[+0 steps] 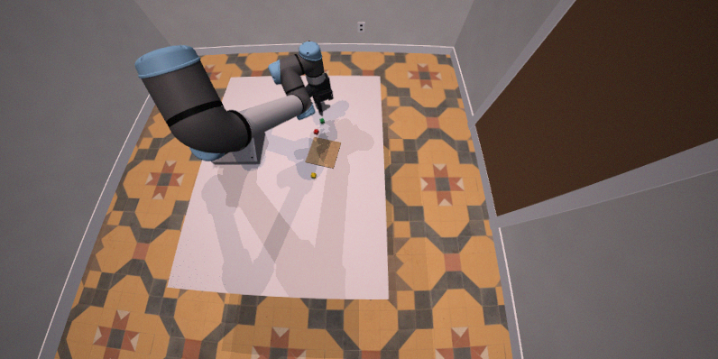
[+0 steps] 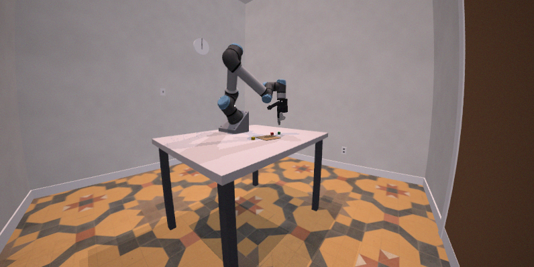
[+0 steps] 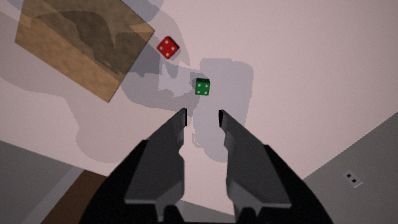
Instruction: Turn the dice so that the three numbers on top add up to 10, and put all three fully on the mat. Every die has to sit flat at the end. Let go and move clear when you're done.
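Observation:
A small green die (image 1: 322,120) (image 2: 279,133) (image 3: 202,87) lies on the white table, off the mat. A red die (image 1: 316,131) (image 2: 272,133) (image 3: 168,47) lies near it, just beside the mat's corner. A yellow die (image 1: 313,175) (image 2: 253,138) lies on the table on the mat's other side. The brown square mat (image 1: 328,155) (image 2: 267,137) (image 3: 75,45) has no die on it. My gripper (image 1: 321,111) (image 2: 278,122) (image 3: 202,110) hangs well above the green die. Its fingers point down, stand a narrow gap apart and hold nothing.
The arm's base (image 1: 241,152) (image 2: 235,125) is bolted to the table behind the mat. The white table (image 1: 280,255) (image 2: 231,156) has its far edge close beyond the green die.

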You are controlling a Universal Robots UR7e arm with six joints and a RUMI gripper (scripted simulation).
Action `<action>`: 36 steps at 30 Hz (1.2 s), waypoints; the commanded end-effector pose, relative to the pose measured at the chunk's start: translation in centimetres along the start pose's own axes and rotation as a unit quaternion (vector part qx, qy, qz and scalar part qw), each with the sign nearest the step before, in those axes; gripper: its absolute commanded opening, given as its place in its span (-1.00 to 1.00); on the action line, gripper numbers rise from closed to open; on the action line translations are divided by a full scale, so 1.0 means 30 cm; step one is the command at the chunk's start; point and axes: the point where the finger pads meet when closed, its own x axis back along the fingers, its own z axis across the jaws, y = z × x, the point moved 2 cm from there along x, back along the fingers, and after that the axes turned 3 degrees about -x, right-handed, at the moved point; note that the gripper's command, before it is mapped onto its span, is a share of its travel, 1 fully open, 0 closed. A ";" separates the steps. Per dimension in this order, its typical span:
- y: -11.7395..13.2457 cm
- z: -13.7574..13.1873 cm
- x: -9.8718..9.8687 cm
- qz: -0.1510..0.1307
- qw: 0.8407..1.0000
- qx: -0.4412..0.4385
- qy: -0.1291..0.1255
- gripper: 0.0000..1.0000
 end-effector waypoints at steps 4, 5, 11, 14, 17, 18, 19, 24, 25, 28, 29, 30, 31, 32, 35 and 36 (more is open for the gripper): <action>0.001 0.000 0.001 -0.001 1.000 0.000 0.000 -0.58; 0.001 0.000 0.001 -0.001 1.000 0.000 0.000 -0.58; 0.001 0.000 0.001 -0.001 1.000 0.000 0.000 -0.58; 0.001 0.000 -0.001 -0.001 1.000 0.000 0.000 -0.58; 0.001 0.000 -0.005 -0.001 1.000 0.000 0.000 -0.58; 0.001 0.000 -0.007 0.000 1.000 0.000 0.000 -0.58; 0.001 0.000 -0.009 0.000 1.000 0.000 0.000 -0.58; 0.001 0.000 -0.024 0.000 1.000 0.000 0.000 -0.58; 0.001 0.000 -0.028 0.000 1.000 0.000 0.000 -0.58; 0.001 0.000 -0.032 0.000 1.000 0.000 0.000 -0.58; 0.001 0.000 -0.036 0.000 1.000 0.000 0.000 -0.58; 0.001 0.000 -0.040 0.000 1.000 0.000 0.000 -0.58; 0.001 0.001 -0.045 0.000 1.000 0.000 0.000 -0.58; 0.001 0.001 -0.049 0.000 1.000 0.000 0.000 -0.58; 0.000 0.001 -0.065 0.000 1.000 0.000 0.000 -0.58; 0.000 0.001 -0.070 0.000 1.000 0.000 0.000 -0.58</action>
